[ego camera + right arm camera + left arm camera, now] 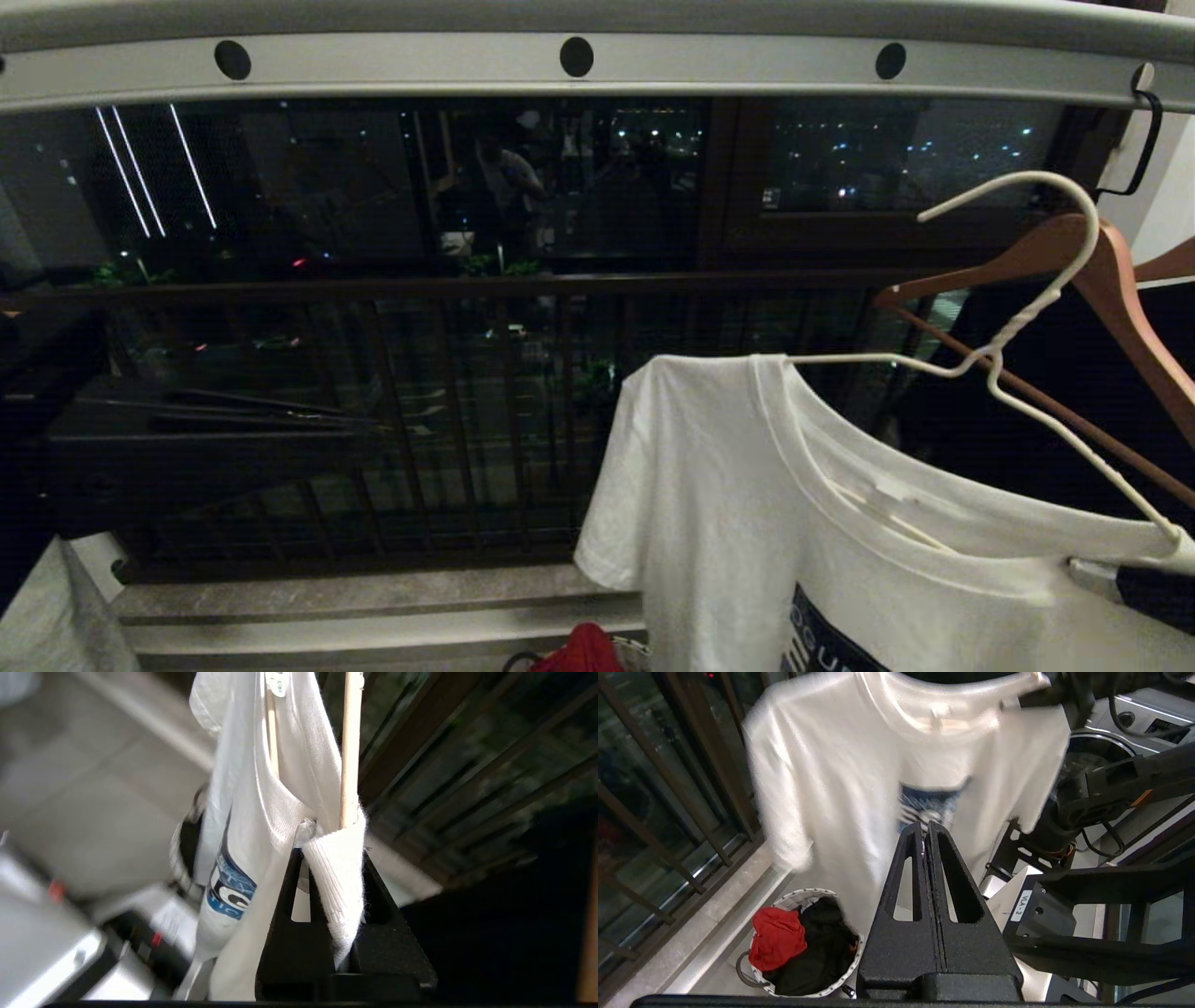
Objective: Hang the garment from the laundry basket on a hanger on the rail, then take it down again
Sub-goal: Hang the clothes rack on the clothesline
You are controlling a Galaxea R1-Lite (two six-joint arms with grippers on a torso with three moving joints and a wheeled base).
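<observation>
My left gripper (926,828) hangs low in front of the T-shirt (747,523), jaws pressed together on nothing, its tips level with the shirt's chest print. Below it on the floor stands the round white laundry basket (784,900), holding a red cloth (777,938) and a black garment (822,947).

The pale grey rail (560,58) runs across the top of the head view, dotted with round dark holes. The white T-shirt hangs beneath it, clear of the rail, draped on the white wire hanger (1018,322), whose hook is in open air below the rail. Behind the hanger, a brown wooden hanger (1111,280) hangs at the rail's right end.

My right gripper (322,849), raised at the shirt's right shoulder, is clamped on the shoulder end of the wire hanger with a fold of the ribbed collar pinched in.

The blue-and-black chest graphic carries white lettering, but it is too folded and cropped to read. A small white label on my frame (1017,905) seems to read "VLA-2".
</observation>
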